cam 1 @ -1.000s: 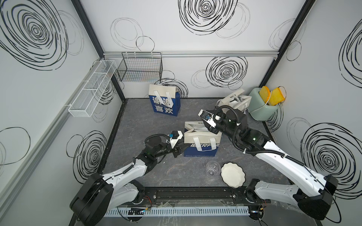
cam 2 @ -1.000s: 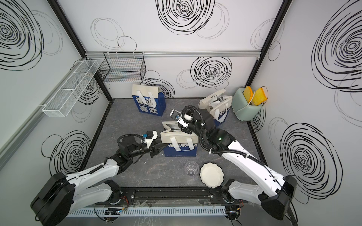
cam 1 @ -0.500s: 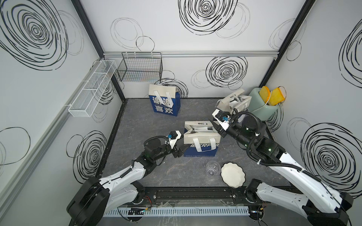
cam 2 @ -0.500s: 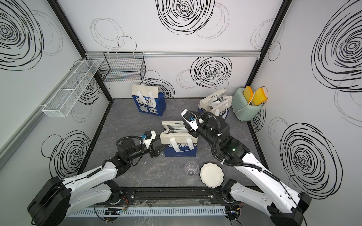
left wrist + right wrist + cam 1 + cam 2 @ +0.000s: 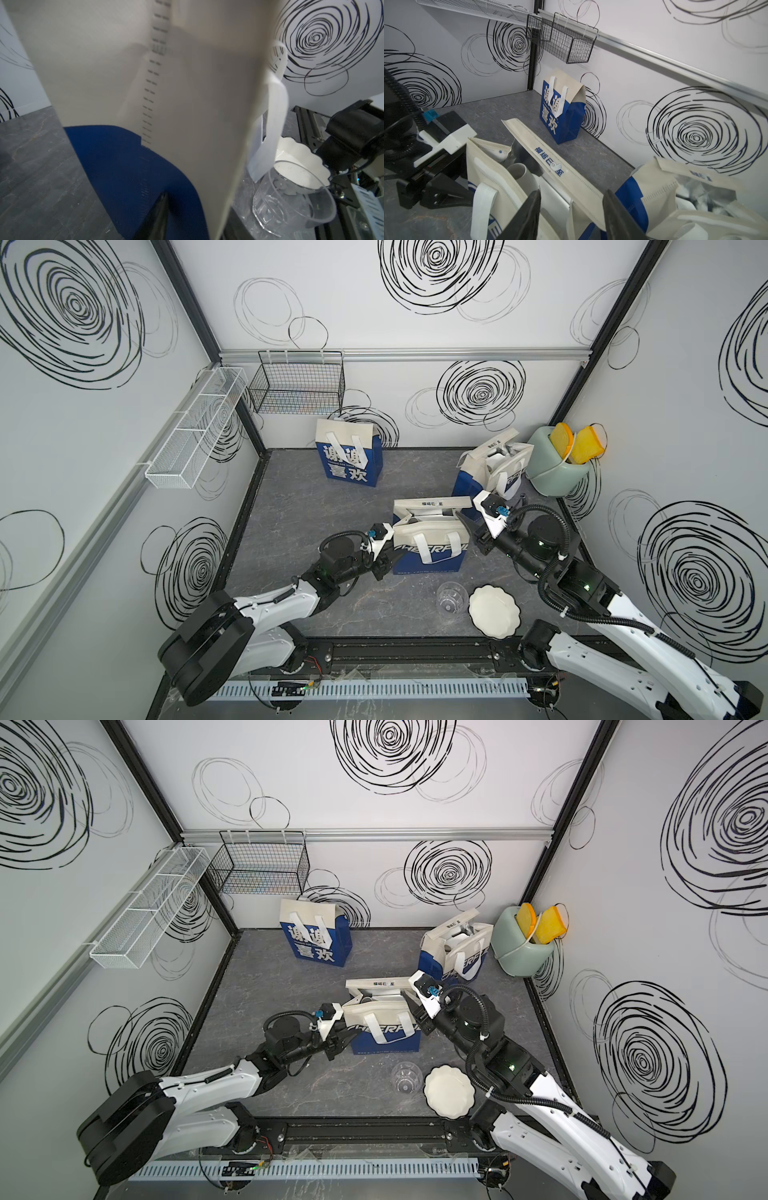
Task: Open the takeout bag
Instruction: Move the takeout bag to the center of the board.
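Observation:
The takeout bag (image 5: 428, 549) stands mid-table, blue below and cream above, with white handles. Its mouth gapes and its rear flap (image 5: 550, 164) stands up; a grey container (image 5: 521, 174) shows inside. My left gripper (image 5: 388, 564) (image 5: 340, 1042) is at the bag's front left corner. In the left wrist view the bag (image 5: 145, 83) fills the frame, and its folded corner sits between the fingers (image 5: 160, 216). My right gripper (image 5: 469, 531) (image 5: 571, 216) is open, its fingers straddling the top edge of the bag's right end.
A clear cup (image 5: 450, 597) and a white scalloped plate (image 5: 494, 611) lie just in front of the bag. A second blue bag (image 5: 348, 456) stands at the back wall, a third bag (image 5: 490, 472) and a green toaster (image 5: 559, 464) at back right. Wire baskets (image 5: 297, 387) hang on the wall.
My right gripper swung from above the bag's rear to its right end. My left gripper sank a little at the front left corner, widened briefly, then narrowed on it.

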{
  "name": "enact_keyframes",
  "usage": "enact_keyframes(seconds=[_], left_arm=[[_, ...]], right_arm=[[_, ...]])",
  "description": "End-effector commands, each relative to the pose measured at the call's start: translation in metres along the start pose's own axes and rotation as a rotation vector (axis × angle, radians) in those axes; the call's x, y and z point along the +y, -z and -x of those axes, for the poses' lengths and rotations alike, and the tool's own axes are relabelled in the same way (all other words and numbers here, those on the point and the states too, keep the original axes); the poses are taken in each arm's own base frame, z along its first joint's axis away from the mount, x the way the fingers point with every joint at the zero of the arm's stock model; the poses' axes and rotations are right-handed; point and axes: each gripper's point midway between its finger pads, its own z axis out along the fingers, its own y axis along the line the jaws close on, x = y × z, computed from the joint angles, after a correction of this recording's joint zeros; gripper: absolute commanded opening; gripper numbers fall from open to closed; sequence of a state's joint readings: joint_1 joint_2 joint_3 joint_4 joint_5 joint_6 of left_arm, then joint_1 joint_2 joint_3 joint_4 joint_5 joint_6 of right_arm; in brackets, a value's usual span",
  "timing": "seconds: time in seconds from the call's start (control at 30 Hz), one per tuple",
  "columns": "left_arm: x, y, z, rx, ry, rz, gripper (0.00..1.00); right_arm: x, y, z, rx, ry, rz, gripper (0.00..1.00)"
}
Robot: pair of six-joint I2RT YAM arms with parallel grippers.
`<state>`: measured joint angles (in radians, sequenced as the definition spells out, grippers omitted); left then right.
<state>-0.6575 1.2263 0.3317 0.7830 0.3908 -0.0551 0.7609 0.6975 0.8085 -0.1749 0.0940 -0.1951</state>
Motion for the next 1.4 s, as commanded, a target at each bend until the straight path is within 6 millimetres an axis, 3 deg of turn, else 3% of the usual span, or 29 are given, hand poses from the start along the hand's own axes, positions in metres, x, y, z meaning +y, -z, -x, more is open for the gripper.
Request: enact_keyframes(seconds=[0.0,0.2,0.53,0.93,1.1,1.37], left_arm=[[-0.004,-0.007,0.005,-0.027,-0.007,-0.012,0.22],[0.0,-0.014,0.01,-0.074,0.039,0.053,0.0],[0.022,-0.048,0.025,-0.125,0.087,0.152,0.0],[0.048,-0.105,0.034,-0.09,0.108,0.128,0.0],[0.045,-0.128,0.032,-0.071,0.116,0.075,0.0],[0.021,-0.163,0.023,-0.051,0.136,-0.011,0.0]], right_arm=[[-0.007,0.005,-0.01,0.004,-0.08,-0.036,0.51],[-0.033,0.01,-0.019,-0.01,-0.131,-0.149,0.51],[-0.069,0.027,-0.012,-0.065,-0.185,-0.25,0.51],[-0.076,0.039,-0.006,-0.078,-0.176,-0.28,0.51],[-0.08,0.042,-0.004,-0.082,-0.168,-0.301,0.51],[-0.082,0.043,-0.004,-0.082,-0.167,-0.31,0.51]])
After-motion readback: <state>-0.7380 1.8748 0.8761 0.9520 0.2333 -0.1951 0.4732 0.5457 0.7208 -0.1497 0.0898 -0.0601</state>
